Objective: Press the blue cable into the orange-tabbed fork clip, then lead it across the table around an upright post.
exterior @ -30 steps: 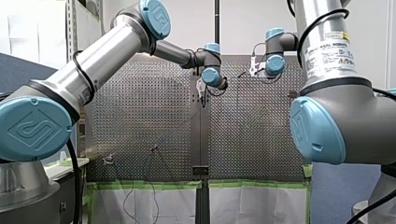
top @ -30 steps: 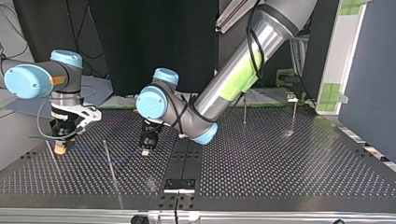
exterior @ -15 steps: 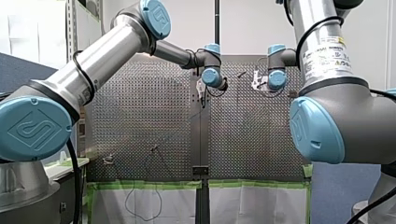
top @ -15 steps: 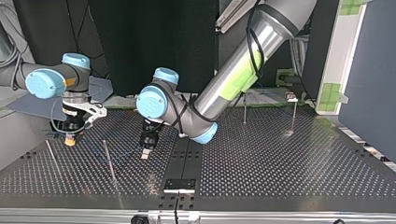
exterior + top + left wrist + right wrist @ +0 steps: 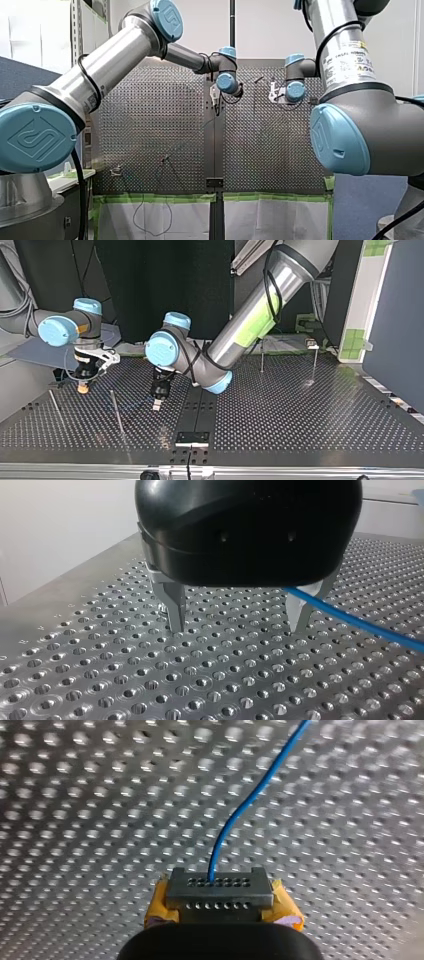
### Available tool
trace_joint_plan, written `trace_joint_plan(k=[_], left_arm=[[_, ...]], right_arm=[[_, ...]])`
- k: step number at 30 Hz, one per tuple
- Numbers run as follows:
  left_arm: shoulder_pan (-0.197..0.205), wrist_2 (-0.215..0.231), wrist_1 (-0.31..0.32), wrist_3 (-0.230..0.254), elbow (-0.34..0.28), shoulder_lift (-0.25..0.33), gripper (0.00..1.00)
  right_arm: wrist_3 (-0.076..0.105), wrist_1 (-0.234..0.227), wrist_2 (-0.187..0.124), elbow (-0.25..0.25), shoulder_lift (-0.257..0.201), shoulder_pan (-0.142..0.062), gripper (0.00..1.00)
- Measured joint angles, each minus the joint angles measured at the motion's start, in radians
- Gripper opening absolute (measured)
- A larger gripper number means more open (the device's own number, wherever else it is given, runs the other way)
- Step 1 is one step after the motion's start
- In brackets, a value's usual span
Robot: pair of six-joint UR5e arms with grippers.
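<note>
My right gripper (image 5: 220,892) has its yellow-padded fingers gripping a dark block at the end of the blue cable (image 5: 250,800). The cable rises out of the pinch in a loose curve and runs off over the table (image 5: 75,820). In the top view that gripper hangs just above the holes at the left side. My left gripper (image 5: 237,625) stands with its metal fingers (image 5: 175,612) spread and holds nothing, its tips low over the table. The cable passes close beside one finger, and I cannot tell whether it touches. That is the likeliest trouble: if either arm moves, the cable may hook on that open finger and be dragged off its line. The grip is on the block, not the strand, and a hard pull could slide it out of the pads. A thin post (image 5: 117,412) stands between the two grippers in the top view, and slack may catch on its wrong side. I cannot pick out the orange-tabbed clip, so I cannot judge whether the cable is seated.
</note>
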Motion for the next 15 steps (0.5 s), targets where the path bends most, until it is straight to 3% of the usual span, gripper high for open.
trace_joint_plan(k=[9, 15], left_arm=[[-0.003, -0.022, 0.001, -0.001, -0.001, 0.000, 1.00], [-0.003, -0.031, 0.001, -0.001, -0.001, 0.000, 1.00]], right_arm=[[-0.025, -0.005, 0.004, 0.007, 0.051, -0.005, 0.00], [-0.028, -0.027, 0.006, 0.023, 0.076, -0.009, 0.00]])
